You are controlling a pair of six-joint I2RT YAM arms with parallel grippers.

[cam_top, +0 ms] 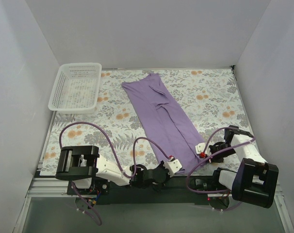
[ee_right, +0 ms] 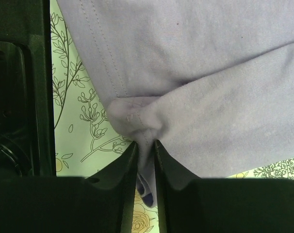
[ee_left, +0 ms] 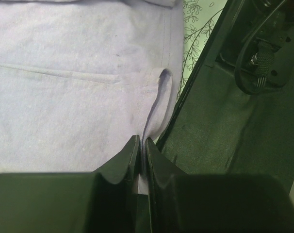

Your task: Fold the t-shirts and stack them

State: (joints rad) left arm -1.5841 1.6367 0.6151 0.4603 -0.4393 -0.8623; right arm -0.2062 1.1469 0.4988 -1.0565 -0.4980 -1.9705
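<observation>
Floral table cover (cam_top: 210, 97), seen from above, carries one white basket (cam_top: 55, 94) at the far left and one lavender t-shirt (cam_top: 161, 111) folded into a long strip, its near end meeting two grippers: left gripper (cam_top: 175, 167) at the tip, right gripper (cam_top: 201, 150) at the right edge. Left wrist view: the fingers (ee_left: 122, 162) pinch a hem fold tight. Right wrist view: the fingers clench a bunched corner of the shirt.
</observation>
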